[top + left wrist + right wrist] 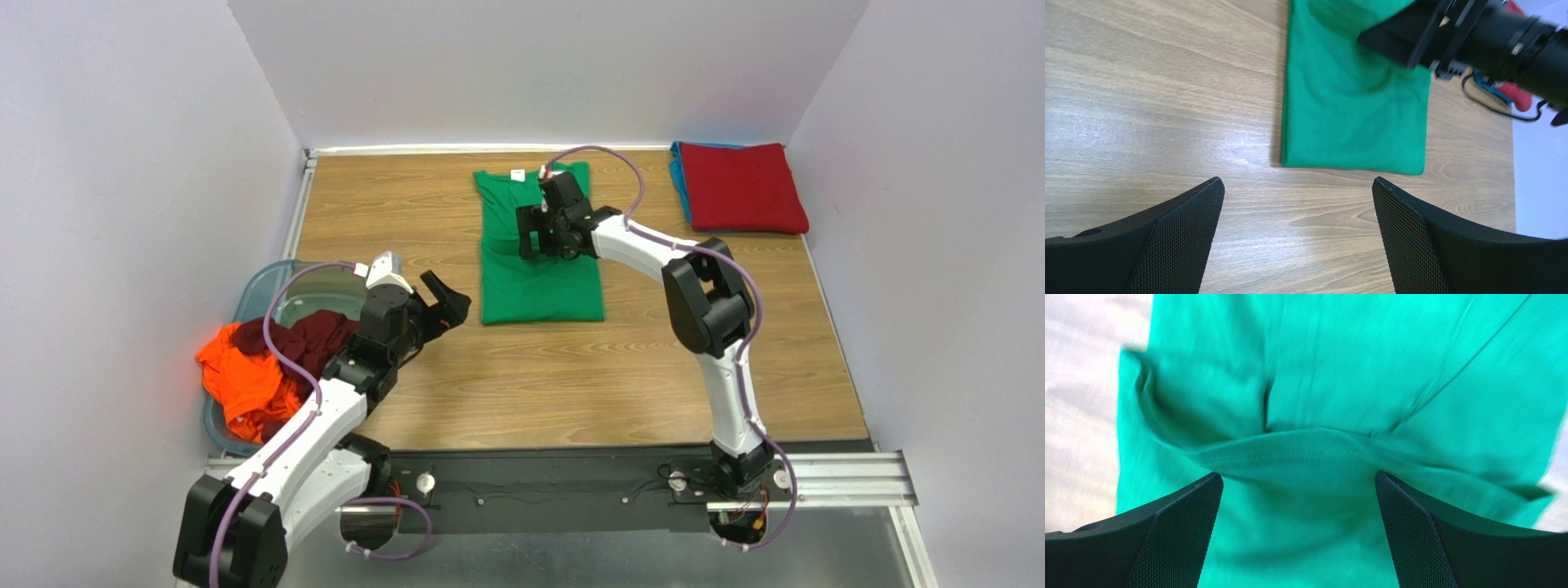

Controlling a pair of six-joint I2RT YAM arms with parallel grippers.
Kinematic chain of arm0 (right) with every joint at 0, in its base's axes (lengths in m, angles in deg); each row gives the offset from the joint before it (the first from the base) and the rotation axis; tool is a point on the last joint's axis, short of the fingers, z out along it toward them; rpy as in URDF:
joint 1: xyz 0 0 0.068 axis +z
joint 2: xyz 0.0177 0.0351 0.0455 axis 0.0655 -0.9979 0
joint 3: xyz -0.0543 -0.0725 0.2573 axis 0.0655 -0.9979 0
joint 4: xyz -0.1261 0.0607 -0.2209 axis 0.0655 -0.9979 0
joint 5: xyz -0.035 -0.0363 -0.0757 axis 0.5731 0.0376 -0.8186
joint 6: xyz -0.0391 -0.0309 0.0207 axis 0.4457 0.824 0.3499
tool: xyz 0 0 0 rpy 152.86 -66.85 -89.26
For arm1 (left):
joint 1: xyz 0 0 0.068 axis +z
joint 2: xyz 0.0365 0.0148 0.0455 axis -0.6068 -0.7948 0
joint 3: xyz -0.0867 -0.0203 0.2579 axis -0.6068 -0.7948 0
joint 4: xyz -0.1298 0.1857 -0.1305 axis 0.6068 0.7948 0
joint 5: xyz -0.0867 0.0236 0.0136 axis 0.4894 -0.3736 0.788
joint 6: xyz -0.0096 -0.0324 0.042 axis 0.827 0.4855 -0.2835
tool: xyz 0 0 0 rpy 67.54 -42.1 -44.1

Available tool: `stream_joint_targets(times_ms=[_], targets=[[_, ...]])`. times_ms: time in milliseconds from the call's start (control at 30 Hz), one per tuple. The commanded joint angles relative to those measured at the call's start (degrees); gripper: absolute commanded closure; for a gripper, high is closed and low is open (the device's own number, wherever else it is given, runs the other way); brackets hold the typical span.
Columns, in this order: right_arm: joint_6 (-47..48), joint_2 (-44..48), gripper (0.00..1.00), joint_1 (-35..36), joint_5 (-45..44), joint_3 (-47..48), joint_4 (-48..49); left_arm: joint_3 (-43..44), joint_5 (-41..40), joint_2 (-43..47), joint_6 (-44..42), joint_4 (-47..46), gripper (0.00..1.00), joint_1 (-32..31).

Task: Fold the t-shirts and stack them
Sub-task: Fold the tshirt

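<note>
Folding half done: green t-shirt [540, 284] lies as a long strip mid-tabletop [552, 380]. My right jaws hover apart over it, left jaws apart nearby; next I'd pinch an end, fold across

Pale grey walls [111, 184] – wood-grain tabletop [589, 380] – even light.

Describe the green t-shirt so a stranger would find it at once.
On the wooden table, look to the far middle. The green t-shirt lies there as a long flat strip, white tag at its far end. It is the only green cloth; the red t-shirt sits folded in the far right corner.
</note>
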Motion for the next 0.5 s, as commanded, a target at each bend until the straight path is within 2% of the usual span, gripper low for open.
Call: stream_joint_targets(times_ms=[0,133,167,233,333,467], targets=[[2.5,-4.1,0.00,-0.3,-7.6,5.4,0.7,0.7,-0.1,-1.8,0.3,-1.5,0.02,0.2],[2.9,-6.9,0.00,-1.4,-8.9,11.5,0.7,0.7,-0.1,-3.2,0.3,-2.2,0.02,0.2],[2.9,-6.9,0.00,-1.8,-9.0,12.0,0.7,0.6,1.8,-3.7,-2.7,-2.6,0.02,0.2],[2.9,-5.0,0.00,-2.0,-9.4,12.2,0.7,0.3,2.4,-4.0,-2.8,-3.2,0.02,0.2],[2.1,0.7,0.00,-2.1,-12.8,9.3,0.7,-0.1,5.4,-5.1,-2.9,-4.7,0.02,0.1],[-1.6,10.7,0.00,-2.4,-18.4,-2.5,0.8,-0.3,6.9,-7.7,-2.9,-6.9,0.02,-0.1]])
